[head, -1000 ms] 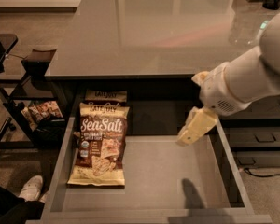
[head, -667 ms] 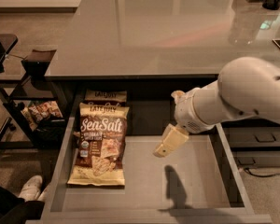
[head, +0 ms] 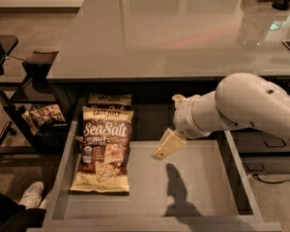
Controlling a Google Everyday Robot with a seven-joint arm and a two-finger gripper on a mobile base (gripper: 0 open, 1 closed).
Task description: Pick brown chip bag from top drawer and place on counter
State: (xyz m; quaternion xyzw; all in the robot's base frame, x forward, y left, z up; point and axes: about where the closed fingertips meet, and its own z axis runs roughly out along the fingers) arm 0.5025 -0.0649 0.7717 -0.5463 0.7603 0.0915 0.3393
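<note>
Fingers [head: 166, 144] are wide open: we see nothing held. Gripper [head: 158, 154] hangs over the middle of the top drawer [head: 203, 187], tip angled down-left, with its shadow on the drawer floor below. The white arm [head: 246, 108] comes in from the right. Brown chip bag [head: 104, 151] lies flat on the drawer's left side, apart from the gripper. Its top edge overlaps a second Late July bag [head: 109, 98] behind it. The glossy grey counter [head: 174, 33] sits above the drawer. A black cart [head: 36, 81] stands left of the drawer.

We've got dim warm light, pale floor [head: 29, 21], a dark shelf rack [head: 38, 62] at left; pincer [head: 163, 150] hangs over the top drawer [head: 203, 190].
</note>
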